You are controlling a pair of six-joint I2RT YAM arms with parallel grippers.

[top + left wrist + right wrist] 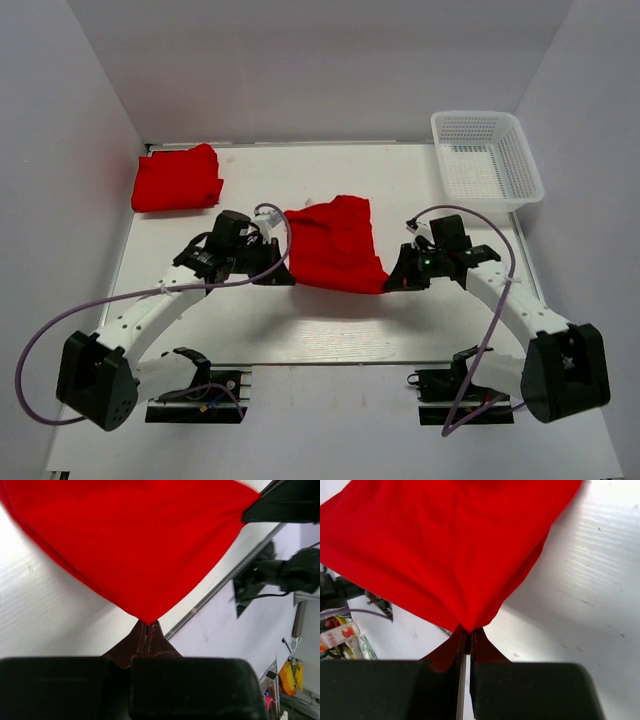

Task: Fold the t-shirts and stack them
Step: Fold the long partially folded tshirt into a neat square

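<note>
While the left claw [285, 274] is pinched tight on the lower left corner of a red t-shirt [335, 245] at the centre of the frame, the right claw [393, 281] is clamped on its lower right corner, the cloth spread between them over the white counter [320, 330]. A second t-shirt [177, 178] lies folded at upper left; a white basket [487, 160] sits at upper right

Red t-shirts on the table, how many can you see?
2. A folded t-shirt lies at the far left corner; the held t-shirt hangs stretched mid-table. The folded pile could hide more.
</note>
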